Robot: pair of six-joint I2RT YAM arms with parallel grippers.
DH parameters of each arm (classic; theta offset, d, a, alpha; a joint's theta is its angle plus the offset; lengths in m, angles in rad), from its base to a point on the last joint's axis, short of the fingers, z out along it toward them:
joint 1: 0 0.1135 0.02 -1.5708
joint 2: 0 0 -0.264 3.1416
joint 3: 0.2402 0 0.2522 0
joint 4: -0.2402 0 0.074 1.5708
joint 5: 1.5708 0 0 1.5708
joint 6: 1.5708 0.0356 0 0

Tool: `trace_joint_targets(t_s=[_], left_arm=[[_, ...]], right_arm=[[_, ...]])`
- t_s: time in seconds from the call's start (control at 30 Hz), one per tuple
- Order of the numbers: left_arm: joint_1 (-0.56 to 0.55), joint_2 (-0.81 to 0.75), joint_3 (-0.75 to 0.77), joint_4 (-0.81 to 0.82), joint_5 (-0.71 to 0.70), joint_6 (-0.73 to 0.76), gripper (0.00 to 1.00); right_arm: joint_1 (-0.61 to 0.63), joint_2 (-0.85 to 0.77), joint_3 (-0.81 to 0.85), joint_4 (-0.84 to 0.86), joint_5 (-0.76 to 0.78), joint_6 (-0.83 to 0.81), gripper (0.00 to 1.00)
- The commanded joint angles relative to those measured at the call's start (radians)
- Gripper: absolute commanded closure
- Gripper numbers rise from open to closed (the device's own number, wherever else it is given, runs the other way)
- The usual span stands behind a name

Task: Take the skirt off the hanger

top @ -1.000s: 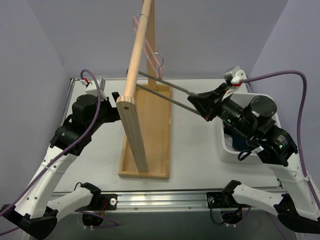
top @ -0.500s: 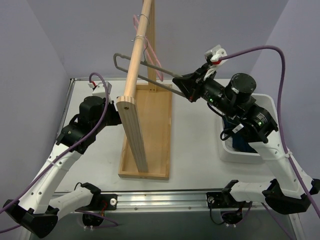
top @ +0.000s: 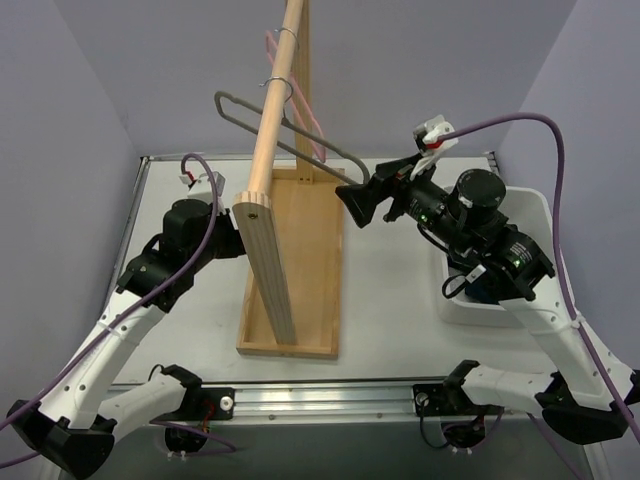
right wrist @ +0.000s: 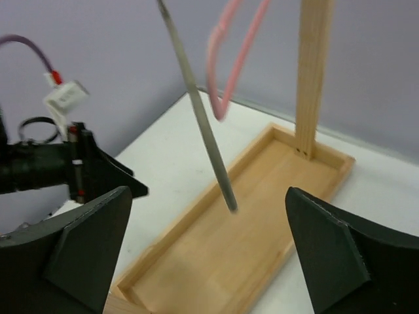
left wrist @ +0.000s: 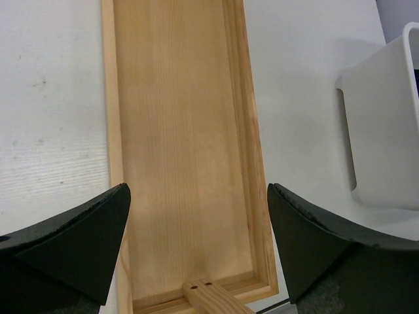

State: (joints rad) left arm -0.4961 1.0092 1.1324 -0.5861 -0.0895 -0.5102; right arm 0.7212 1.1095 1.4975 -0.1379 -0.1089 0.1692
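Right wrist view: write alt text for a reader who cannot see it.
The right gripper is open and empty, facing a grey hanger that hangs slanted in front of a pink hanger. Below lies the wooden rack's base tray, with its upright post behind.

Wooden rack: a round rail (top: 272,110) runs from a broad upright board (top: 268,270) at the near end to a slim post (right wrist: 314,72) at the far end.
Rack base: a shallow wooden tray (top: 315,250) with a raised rim, lying lengthwise on the table.
Pink hanger (right wrist: 211,55): hangs from the rail near the far post.
White bin (left wrist: 383,131): stands on the table to the right of the tray, apart from it.
Table (top: 390,290): white and flat.
Walls (top: 150,70): plain lilac, on three sides.
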Motion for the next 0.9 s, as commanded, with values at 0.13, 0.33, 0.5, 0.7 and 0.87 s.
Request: trace_joint_targets(t_s=[0.13,0.33,0.5,0.7,0.87], left_arm=[[0.002,-0.096,-0.117,0.074,0.014,-0.143,0.06],[0.007,-0.170,-0.247,0.071,-0.019,-0.279,0.06],[0.010,-0.271,-0.374,0.063,0.022,-0.436,0.06],[0.008,-0.435,-0.494,0.052,0.080,-0.556,0.06],[0.008,-0.558,-0.612,0.097,0.203,-0.639,0.06]], right_arm=[[-0.002,-0.298,-0.368,-0.067,0.472,0.205,0.00],[0.000,-0.505,-0.643,-0.198,0.560,0.413,0.00],[0.018,-0.679,-0.766,-0.223,0.537,0.526,0.00],[0.017,-0.852,-0.854,-0.241,0.528,0.627,0.00],[0.017,-1.049,-1.037,-0.110,0.424,0.704,0.00]])
